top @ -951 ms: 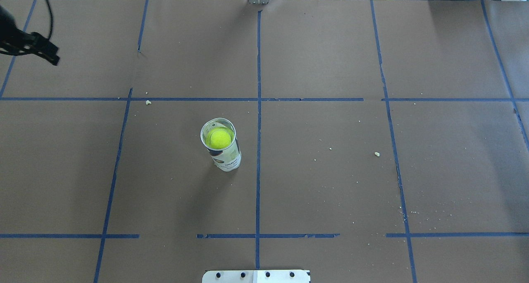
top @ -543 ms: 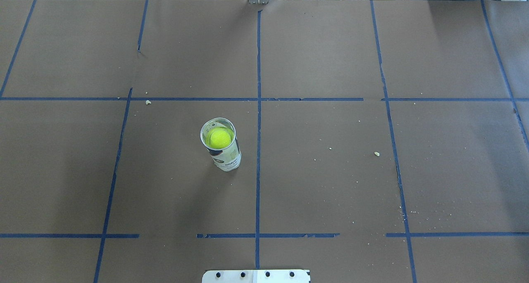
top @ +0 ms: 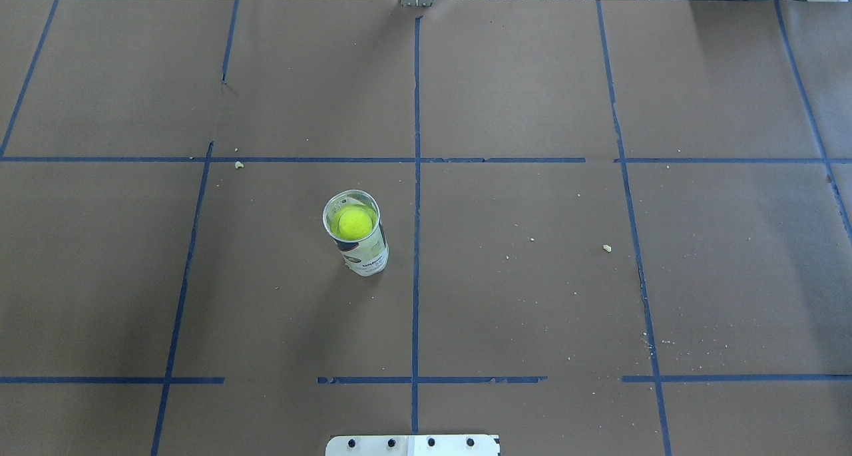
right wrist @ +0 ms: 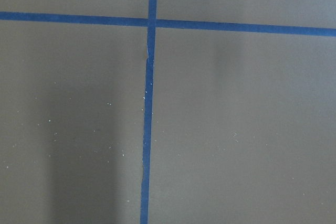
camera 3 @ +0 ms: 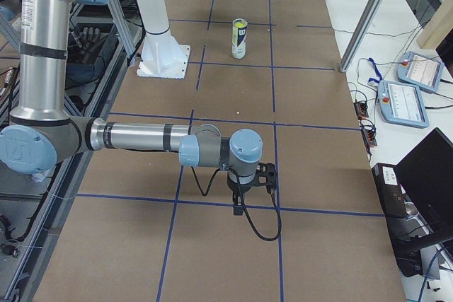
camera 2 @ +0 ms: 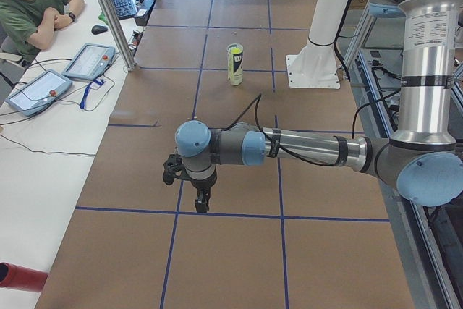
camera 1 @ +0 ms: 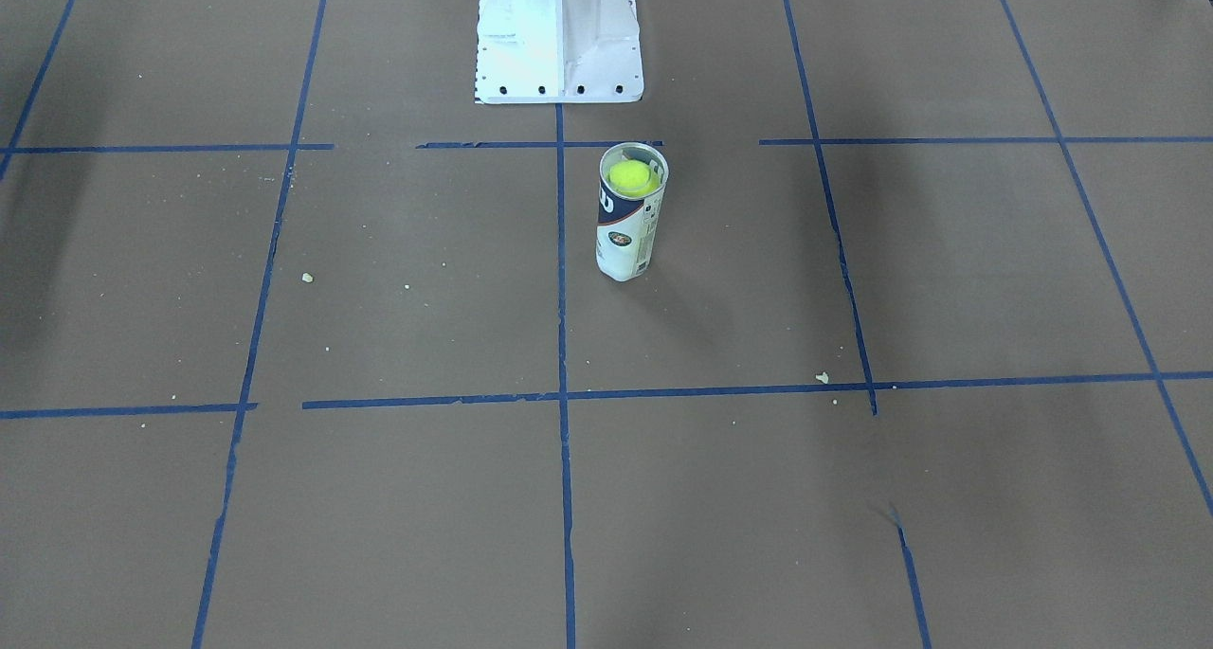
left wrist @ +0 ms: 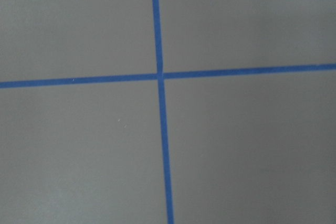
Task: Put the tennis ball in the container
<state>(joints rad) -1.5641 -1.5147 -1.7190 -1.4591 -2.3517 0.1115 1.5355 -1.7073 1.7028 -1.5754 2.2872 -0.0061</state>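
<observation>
Left tool (camera 2: 201, 202) has cleared the overhead view, parked over one end of the table (top: 532, 309) like the right tool (camera 3: 241, 207) (apart or together: can't tell for either); tennis ball (top: 352, 222) sits inside the upright container (top: 365, 251), so task looks done.

Bright yellow-green ball (top: 353, 222) in clear can (top: 333, 229) with white and dark-blue label (top: 367, 256); brown table (top: 532, 296) gridded with blue tape (top: 417, 110)

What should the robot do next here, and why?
Probably just stop. The ball sits inside the upright can, and the left arm and right arm hang over the table far from it, so nothing seems left to do.
</observation>
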